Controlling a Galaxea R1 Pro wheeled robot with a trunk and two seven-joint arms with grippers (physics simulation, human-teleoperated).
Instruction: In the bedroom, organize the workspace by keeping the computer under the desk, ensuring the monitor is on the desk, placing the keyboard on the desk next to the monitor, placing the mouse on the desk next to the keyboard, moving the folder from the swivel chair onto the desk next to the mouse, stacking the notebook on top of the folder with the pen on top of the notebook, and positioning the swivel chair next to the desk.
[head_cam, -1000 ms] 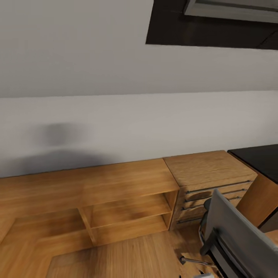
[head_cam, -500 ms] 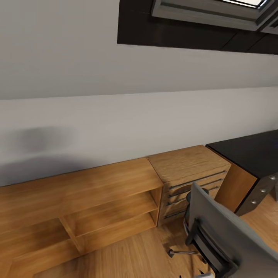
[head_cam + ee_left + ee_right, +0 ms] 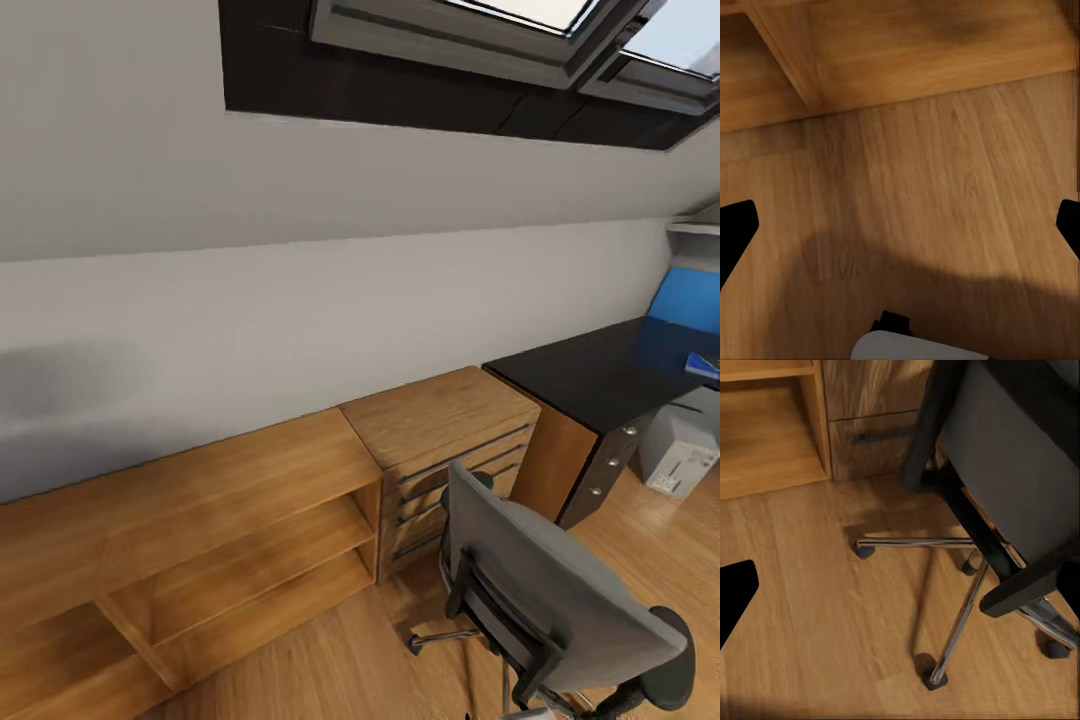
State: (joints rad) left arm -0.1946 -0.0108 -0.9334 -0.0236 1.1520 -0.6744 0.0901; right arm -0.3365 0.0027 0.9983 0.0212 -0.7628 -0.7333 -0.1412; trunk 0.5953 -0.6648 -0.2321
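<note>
Facing a sloped pale grey wall (image 3: 300,180) of the attic bedroom, the head view is crossed near its top by a dark-framed skylight (image 3: 480,50). A low open oak shelf unit (image 3: 200,520) is set against the wall, and a low oak drawer unit with dark bar handles (image 3: 440,440) is placed directly beside it. The long black-topped desk with black drawers and round silver knobs (image 3: 590,375) adjoins the drawer unit on its far side. A flat bright blue folder (image 3: 703,365) is seen lying on the desk top near the edge of the view, below a blue panel (image 3: 688,298) on the wall. The boxy light grey-white computer tower (image 3: 680,455) is seen on the light wood plank floor (image 3: 330,650), below the desk top. The grey-upholstered swivel chair with black frame (image 3: 545,590) is positioned in front of the drawer unit, close to the desk's end, its back turned toward the camera.

In the right wrist view, the chair's chrome star base on castors (image 3: 960,607) is shown on the floor, and the right gripper (image 3: 904,585) is shown with its dark fingertips (image 3: 733,589) spread wide apart, nothing between them. In the left wrist view, the left gripper (image 3: 900,225) is likewise shown spread apart over bare floor planks, fingertips (image 3: 733,229) at opposite edges.
</note>
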